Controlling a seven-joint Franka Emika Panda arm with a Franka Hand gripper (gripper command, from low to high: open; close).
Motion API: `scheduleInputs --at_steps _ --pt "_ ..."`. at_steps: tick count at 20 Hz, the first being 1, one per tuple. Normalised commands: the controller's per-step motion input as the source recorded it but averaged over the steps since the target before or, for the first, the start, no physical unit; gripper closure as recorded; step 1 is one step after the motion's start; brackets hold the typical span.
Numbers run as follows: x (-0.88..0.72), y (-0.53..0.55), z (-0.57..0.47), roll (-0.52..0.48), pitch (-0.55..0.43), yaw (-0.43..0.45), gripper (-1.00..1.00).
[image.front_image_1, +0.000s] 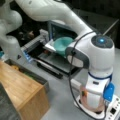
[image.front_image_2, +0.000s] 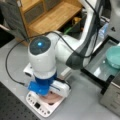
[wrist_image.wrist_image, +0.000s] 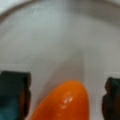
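Pincer (wrist_image.wrist_image: 66, 97): fingers (wrist_image.wrist_image: 15, 96) spread either side of an orange carrot (wrist_image.wrist_image: 65, 102) in a pale bowl (wrist_image.wrist_image: 50, 37). Carrot looked glossy, stiff, light, likely slippery; best gripped across its thick middle.

Front view, elevated: looks down from close range across the arm's white wrist (image.front_image_1: 96, 75) toward an open toaster oven (image.front_image_1: 58, 32) holding a teal bowl (image.front_image_1: 62, 45); wooden shelf (image.front_image_1: 22, 92) at the view's bottom left.

Front view, opposite side: looks down steeply on the same wrist (image.front_image_2: 42, 60); shelf (image.front_image_2: 50, 15) at top, bowl (image.front_image_2: 113, 56) at right edge.

Both front views share wrist, shelf, bowl.

Wrist view: faces downward, very near, between the gripper (wrist_image.wrist_image: 66, 96) fingers (wrist_image.wrist_image: 13, 95), onto an orange object (wrist_image.wrist_image: 65, 102) over a pale surface.
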Motion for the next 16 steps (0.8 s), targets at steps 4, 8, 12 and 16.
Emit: scheduleInputs --at_steps 4,8,12,16 --pt "-0.01 -0.07 0.02 -0.019 0.018 0.03 -1.0" --pt "-0.01 -0.07 0.02 -0.019 0.018 0.03 -1.0" --pt "-0.01 -0.07 0.02 -0.019 0.018 0.03 -1.0" --pt "-0.01 -0.07 0.02 -0.019 0.018 0.03 -1.0"
